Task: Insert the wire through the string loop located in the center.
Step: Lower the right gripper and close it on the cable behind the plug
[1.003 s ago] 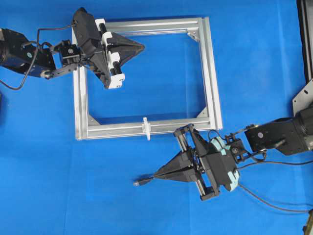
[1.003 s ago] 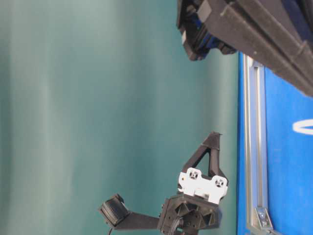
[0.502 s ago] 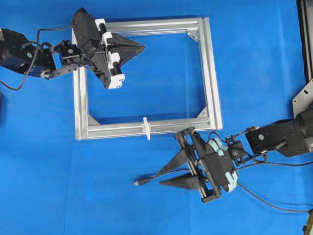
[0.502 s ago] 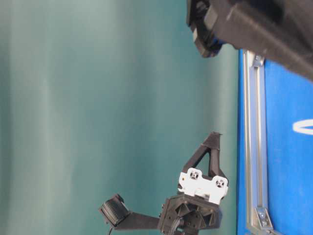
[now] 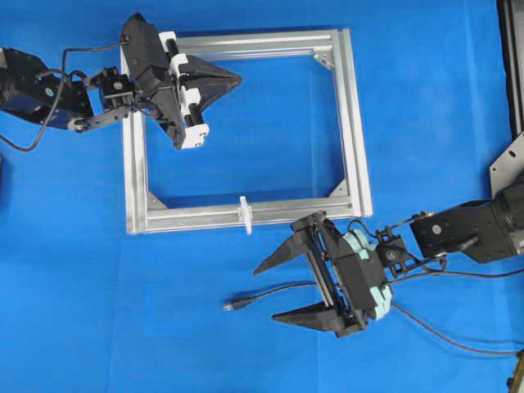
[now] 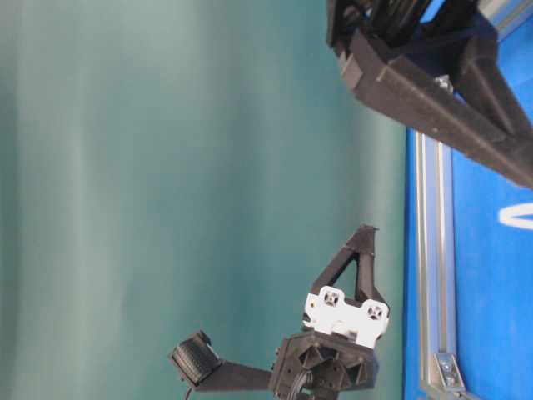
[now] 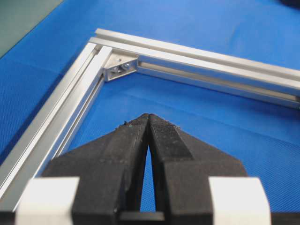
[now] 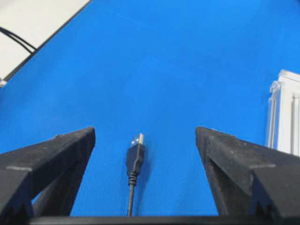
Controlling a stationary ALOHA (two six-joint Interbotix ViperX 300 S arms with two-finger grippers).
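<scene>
I see the wire [image 5: 270, 293], thin and black with a silver-tipped USB plug [image 8: 135, 152], lying on the blue bench [image 5: 426, 106] between my right claw's [image 5: 274, 292] spread fingers. The white string loop [image 5: 244, 214] sticks off the frame's [image 5: 354, 123] near bar. My left claw [image 7: 148, 118] is pressed together, empty.

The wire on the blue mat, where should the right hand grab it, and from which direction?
Probably by the wire just behind its dark plug. The plug lies flat, tip pointing away from the open right hand, whose fingers already straddle it. Come straight down, one finger on each side, leaving the metal tip free for the string loop.
</scene>
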